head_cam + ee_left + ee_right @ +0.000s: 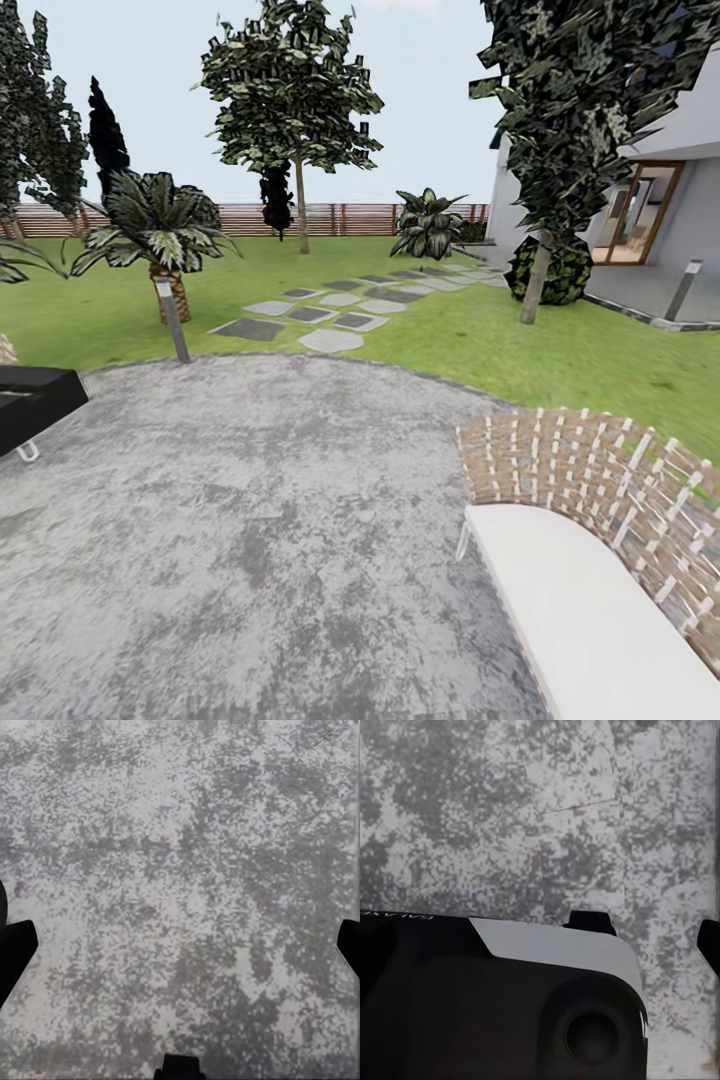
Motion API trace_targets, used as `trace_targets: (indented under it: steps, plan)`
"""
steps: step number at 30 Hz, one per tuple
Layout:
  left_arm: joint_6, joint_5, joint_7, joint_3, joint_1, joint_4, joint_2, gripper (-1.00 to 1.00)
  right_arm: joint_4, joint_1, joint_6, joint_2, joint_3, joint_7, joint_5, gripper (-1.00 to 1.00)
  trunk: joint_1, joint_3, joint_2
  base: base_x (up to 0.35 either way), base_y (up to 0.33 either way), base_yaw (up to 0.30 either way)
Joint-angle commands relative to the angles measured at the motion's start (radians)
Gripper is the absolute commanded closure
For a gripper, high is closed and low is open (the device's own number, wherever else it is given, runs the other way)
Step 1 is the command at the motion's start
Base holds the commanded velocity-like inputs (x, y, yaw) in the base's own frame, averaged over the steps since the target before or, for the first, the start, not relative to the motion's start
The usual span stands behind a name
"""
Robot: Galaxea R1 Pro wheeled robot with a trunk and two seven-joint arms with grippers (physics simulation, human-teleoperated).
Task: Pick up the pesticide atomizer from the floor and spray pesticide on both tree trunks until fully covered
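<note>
Beyond the grey patio (250, 500), two bare-trunked trees (300, 200) (537, 280) stand on the lawn, unsprayed as far as I can judge, no atomizer to be found yet, and both hands are open and empty, so everything remains.

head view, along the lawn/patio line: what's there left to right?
black lounger → short post light in front of a palm-like plant → stepping stones → tree trunk → second post light by the house.
</note>
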Motion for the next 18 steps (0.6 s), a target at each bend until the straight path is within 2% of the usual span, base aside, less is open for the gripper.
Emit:
trace_targets:
  steps: [1, 18]
  plan:
    - [0.0, 0.0, 0.0, 0.0, 0.0, 0.0, 0.0, -1.0, 0.0, 0.0, 0.0, 0.0, 0.0, 0.0, 0.0, -1.0, 0.0, 0.0, 0.0, 0.35, -0.039, 0.0]
    - [0.0, 0.0, 0.0, 0.0, 0.0, 0.0, 0.0, -1.0, 0.0, 0.0, 0.0, 0.0, 0.0, 0.0, 0.0, -1.0, 0.0, 0.0, 0.0, 0.35, -0.006, 0.0]
